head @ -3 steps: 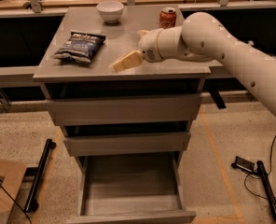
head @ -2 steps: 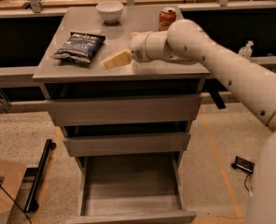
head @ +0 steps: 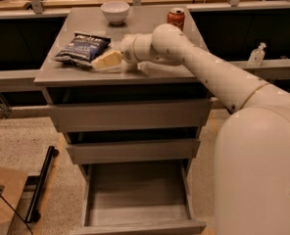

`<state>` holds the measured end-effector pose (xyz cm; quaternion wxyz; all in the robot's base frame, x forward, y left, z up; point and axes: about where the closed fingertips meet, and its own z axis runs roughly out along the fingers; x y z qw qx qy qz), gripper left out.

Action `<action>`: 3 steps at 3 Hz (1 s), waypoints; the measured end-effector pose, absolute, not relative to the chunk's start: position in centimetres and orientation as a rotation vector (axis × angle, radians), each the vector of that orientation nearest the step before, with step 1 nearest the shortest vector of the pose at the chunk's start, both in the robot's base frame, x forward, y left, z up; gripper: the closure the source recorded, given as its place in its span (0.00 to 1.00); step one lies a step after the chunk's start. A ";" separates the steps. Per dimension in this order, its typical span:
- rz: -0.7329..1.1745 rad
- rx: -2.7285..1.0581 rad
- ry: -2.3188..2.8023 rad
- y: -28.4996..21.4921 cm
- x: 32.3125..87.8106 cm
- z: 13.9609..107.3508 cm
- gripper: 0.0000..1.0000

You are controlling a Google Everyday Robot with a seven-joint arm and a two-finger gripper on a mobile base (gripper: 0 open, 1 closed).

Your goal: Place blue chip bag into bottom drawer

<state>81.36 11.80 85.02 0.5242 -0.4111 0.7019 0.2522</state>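
Observation:
The blue chip bag lies flat on the left of the grey cabinet's top, dark blue with white lettering. My gripper reaches in from the right, low over the top, its pale fingers just right of the bag and close to its right edge. The bottom drawer is pulled out and shows a bare grey inside. The two drawers above it are pushed in.
A white bowl stands at the back of the cabinet top and a red soda can at the back right. My arm crosses the right half of the top. A black bar and a cardboard box lie on the floor at left.
The arm has swung left across the cabinet top, bringing the gripper from the middle to right beside the chip bag. The bag and drawer have not moved.

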 end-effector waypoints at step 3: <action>0.717 -1.092 1.520 20.7 79.5 88.8 0.00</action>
